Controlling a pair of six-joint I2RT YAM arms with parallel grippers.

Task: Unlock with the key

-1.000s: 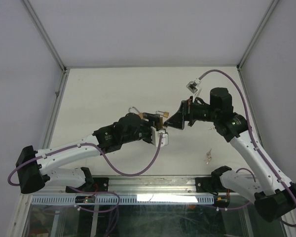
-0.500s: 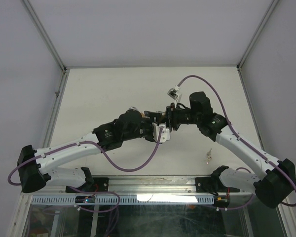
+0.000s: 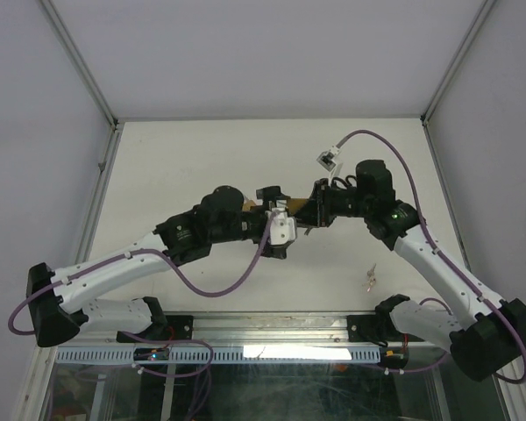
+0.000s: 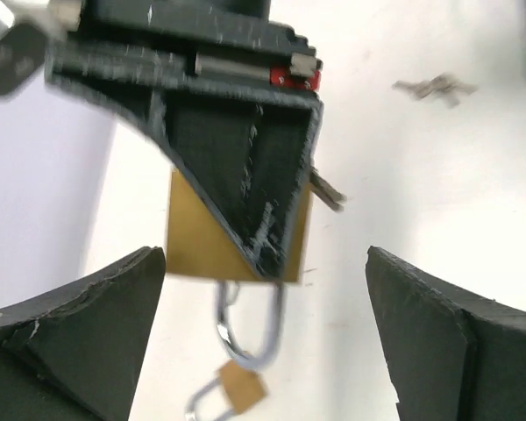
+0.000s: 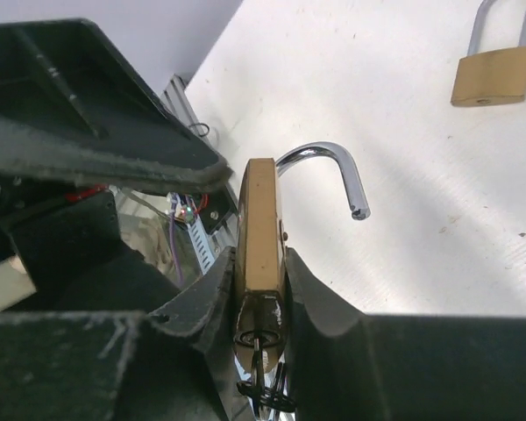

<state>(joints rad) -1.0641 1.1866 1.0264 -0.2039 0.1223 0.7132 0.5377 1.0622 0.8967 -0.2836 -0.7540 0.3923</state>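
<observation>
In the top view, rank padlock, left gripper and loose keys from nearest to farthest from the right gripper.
1. The brass padlock, held in the right gripper.
2. The left gripper, open, just left of it.
3. The loose keys, on the table toward the near edge.

You're seeing a brass-yellow padlock [image 5: 261,237] with a chrome-silver shackle [image 5: 329,162]. Second padlock [image 5: 493,74]: same brass, same silver. Table [image 3: 202,158] plain off-white. Cables [image 3: 219,303] purple. Loose keys [image 3: 369,279] dull silver.
</observation>
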